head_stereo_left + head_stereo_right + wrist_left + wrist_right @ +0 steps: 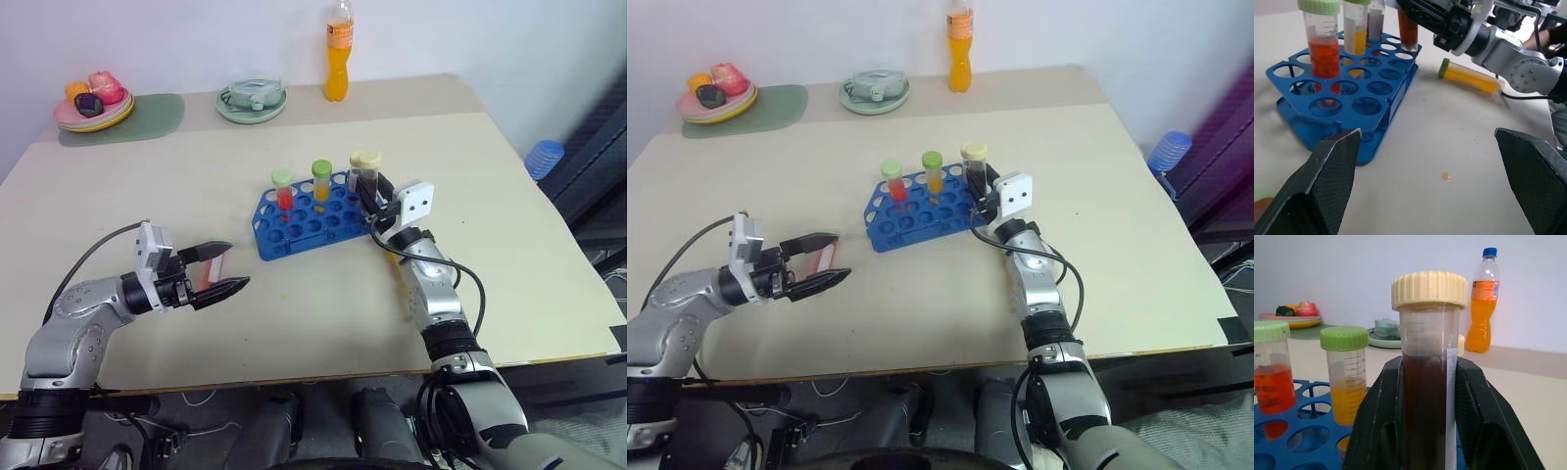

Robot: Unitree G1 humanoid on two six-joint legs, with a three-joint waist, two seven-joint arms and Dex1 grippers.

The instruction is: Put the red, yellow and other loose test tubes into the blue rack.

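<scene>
Right claw (1425, 431): black fingers pinched on the brown tube (1426, 396), upright, cream cap on top; held at the right end of the blue rack (309, 220), over or in a hole there, cannot tell which.
Left claw (220, 269): fingers spread wide, nothing between them; hovers above the desk (509, 245), well left of the rack, pointing toward it.
Red tube (284, 194): green cap, upright in a hole one row in front of the back row, toward the rack's left end.
Yellow tube (321, 184): green cap, upright in the rack, between the red tube and the brown tube.
Second yellow tube (1469, 78): green cap, lies on its side on the desk, just beside the rack's right end, under the right arm.
Spot (1445, 176): small orange drop on the desk, in front of the rack.
Far edge: orange drink bottle (339, 51), green dish (252, 101), plate of fruit (93, 106) on a green mat (147, 119).
</scene>
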